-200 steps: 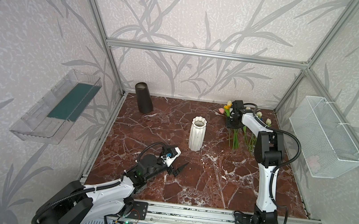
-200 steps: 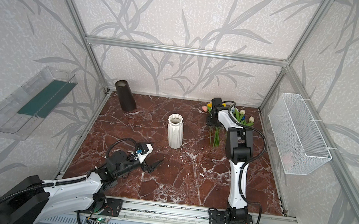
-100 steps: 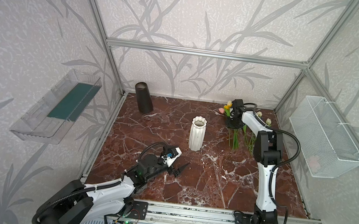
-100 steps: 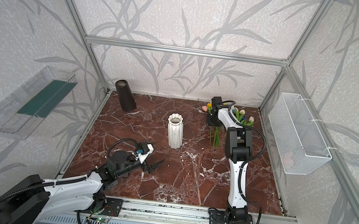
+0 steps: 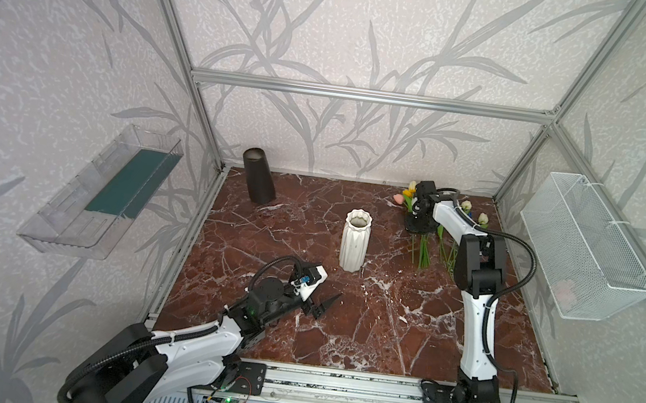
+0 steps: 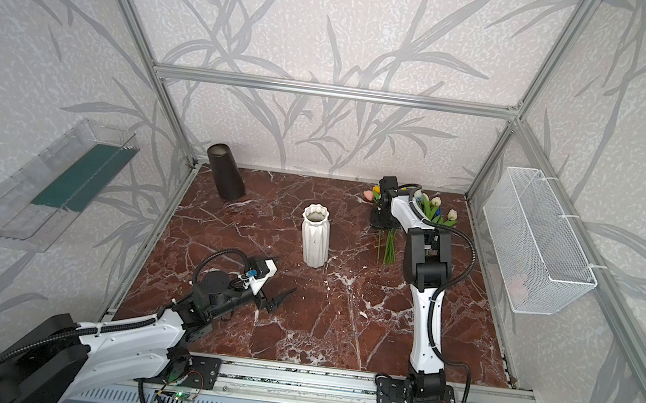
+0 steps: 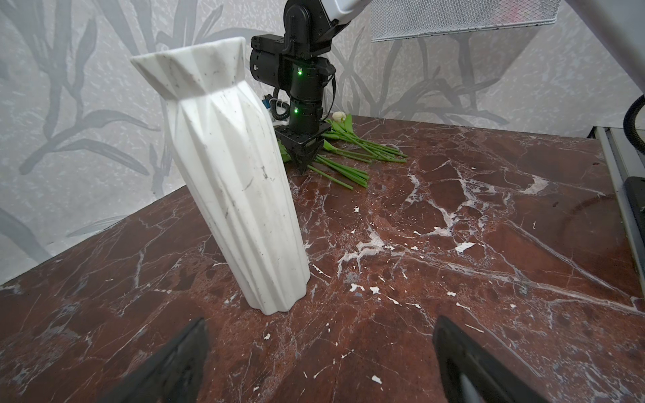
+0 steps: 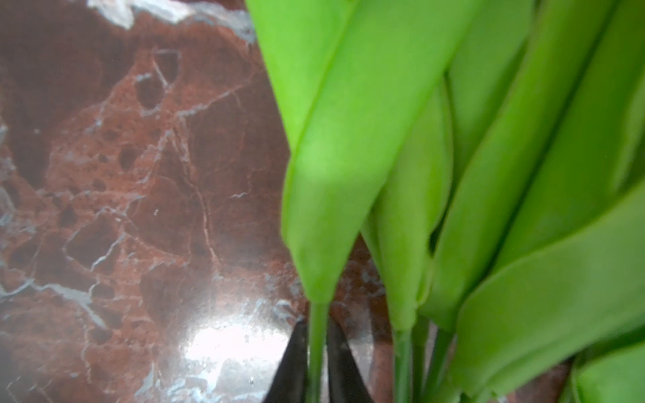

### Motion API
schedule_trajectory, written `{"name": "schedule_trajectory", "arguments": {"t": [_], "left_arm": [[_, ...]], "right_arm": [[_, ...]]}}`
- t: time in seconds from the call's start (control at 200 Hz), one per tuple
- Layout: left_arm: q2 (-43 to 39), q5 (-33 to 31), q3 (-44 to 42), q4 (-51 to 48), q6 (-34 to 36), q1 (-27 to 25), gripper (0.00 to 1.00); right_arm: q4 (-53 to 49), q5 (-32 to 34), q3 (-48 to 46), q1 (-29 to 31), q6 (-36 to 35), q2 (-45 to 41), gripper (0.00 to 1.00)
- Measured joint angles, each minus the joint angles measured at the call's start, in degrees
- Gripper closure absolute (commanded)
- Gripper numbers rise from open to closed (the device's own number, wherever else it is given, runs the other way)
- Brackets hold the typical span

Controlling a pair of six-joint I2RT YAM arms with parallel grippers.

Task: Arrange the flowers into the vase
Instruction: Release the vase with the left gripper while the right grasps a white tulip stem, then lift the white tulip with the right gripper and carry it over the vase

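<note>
Tulip stem (image 8: 317, 356) sits clenched in right pincer (image 8: 316, 324); left pincer (image 7: 321, 321) gapes wide.

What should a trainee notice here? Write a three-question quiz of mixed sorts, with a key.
1. Fill in: the right arm's jaws pinch one green tulip ____.
2. True or false: the white vase already holds flowers.
3. Whose jaws stand wide open? A) the left arm's B) the right arm's C) neither's

Key: 1 stem; 2 false; 3 A.
</note>
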Motion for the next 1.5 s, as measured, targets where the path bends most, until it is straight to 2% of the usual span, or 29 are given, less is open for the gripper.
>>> {"name": "schedule_trajectory", "arguments": {"t": [0.235, 0.365, 0.645, 0.83, 0.985, 1.145, 1.34, 1.5], "left_arm": [[0.0, 0.0, 0.1, 0.0, 0.0, -0.1, 0.0], [-0.1, -0.6, 0.1, 0.0, 0.0, -0.2, 0.0], [-3.0, -3.3, 0.1, 0.0, 0.2, -0.8, 0.0], [-4.6, -5.0, 0.1, 0.0, 0.5, -0.9, 0.0], [-6.9, -5.9, -0.2, -0.1, 0.9, -1.2, 0.01], [-7.2, -6.5, -0.2, -0.7, 1.0, -1.2, 0.0], [-5.6, -6.6, -0.2, -1.2, 1.2, -1.3, 0.0], [-5.4, -6.6, -0.2, -1.4, 1.3, -1.3, 0.0]], "right_arm": [[0.0, -1.2, -0.5, 0.0, 0.2, -0.6, 1.0], [0.2, -2.4, -3.6, 0.1, 0.4, -4.0, 1.0], [3.0, -4.1, -11.7, 0.7, 0.8, -21.0, 1.0], [8.7, -4.9, -17.9, 3.4, -0.8, -32.5, 1.0], [22.3, -7.2, -31.4, 10.0, -4.0, -46.0, 1.0], [41.6, -15.2, -42.9, 14.6, -4.8, -56.8, 1.0], [66.1, -24.3, -52.0, 16.6, -1.5, -60.0, 1.0], [80.6, -27.5, -57.5, 18.6, 1.3, -59.2, 1.0]]}}
